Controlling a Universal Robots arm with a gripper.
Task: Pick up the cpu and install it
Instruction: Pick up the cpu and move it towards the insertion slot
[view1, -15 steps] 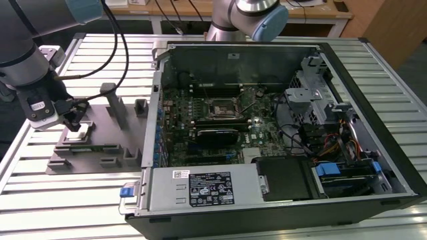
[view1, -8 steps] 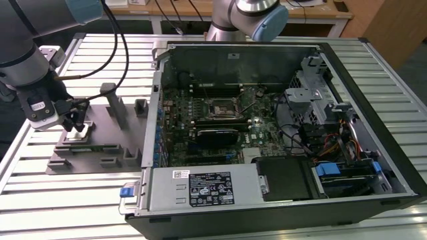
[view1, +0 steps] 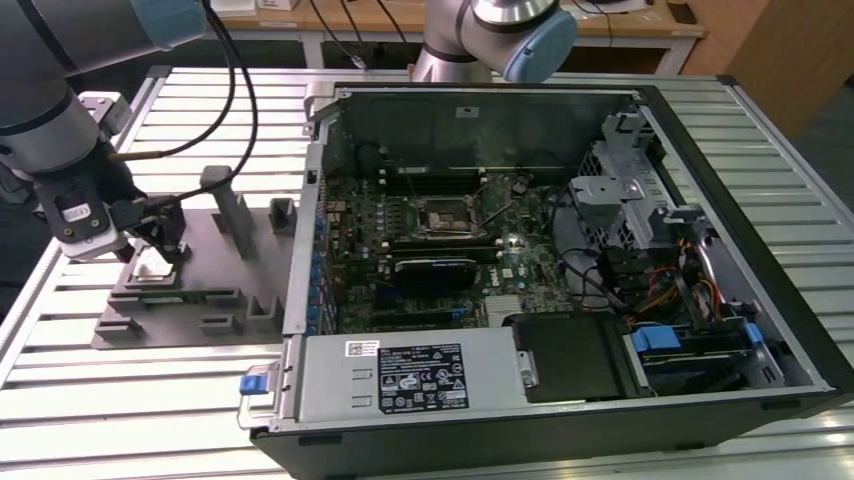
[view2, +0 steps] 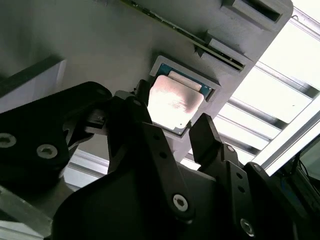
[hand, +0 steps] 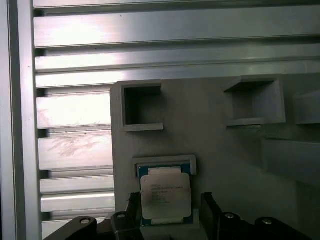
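Broadly, a tabletop of ribbed aluminium slats (view1: 747, 120) is seen carrying everything. Most of it is taken up by an open black metal computer case (view1: 400, 110) laid on its side, with a green motherboard (view1: 354, 230) exposed inside. A grey jointed robot arm (view1: 54, 110) is reached in from the exterior view's left. Beside the case, on that same side, a flat grey plastic fixture plate (view1: 200, 300) with raised blocks is laid on the slats. In the first wrist view two empty square pockets (hand: 142, 105) are seen moulded into the plate beyond the chip's nest.

The black two-fingered end effector (view1: 158, 245) is held low over the plate, well apart from the case. In both wrist views it (view2: 172, 112) (hand: 170, 200) is shown released. Its fingers (hand: 209, 210) are set to either side of the chip, and a gap is left on at least one side.

The cpu (view1: 154, 268), a small flat square chip with a shiny silver-grey metal top, is seated in a shallow square nest of the fixture plate. It (view2: 175, 100) (hand: 165, 192) is found lying flat between the fingertips, not lifted.
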